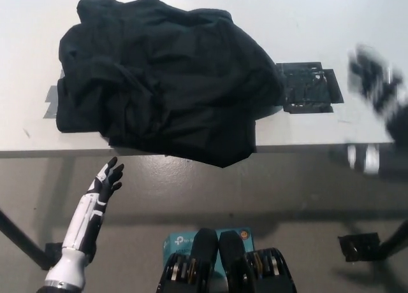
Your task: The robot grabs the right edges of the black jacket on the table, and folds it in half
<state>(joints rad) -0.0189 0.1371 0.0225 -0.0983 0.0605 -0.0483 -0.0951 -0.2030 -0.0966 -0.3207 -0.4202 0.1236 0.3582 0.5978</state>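
The black jacket (166, 83) lies bunched in a heap on the white table (319, 130), and its lower corner hangs over the front edge. My black right hand (376, 86) is a motion-blurred shape at the far right, over the table and well clear of the jacket's right side. It is too smeared to read. My white left hand (102, 185) rests at the lower left, below the table's front edge, open and holding nothing.
A black taped patch (309, 89) lies on the table just right of the jacket. Grey tape (51, 103) peeks out at the jacket's left. On the floor are a teal box (182, 242) and a black bracket (360, 247).
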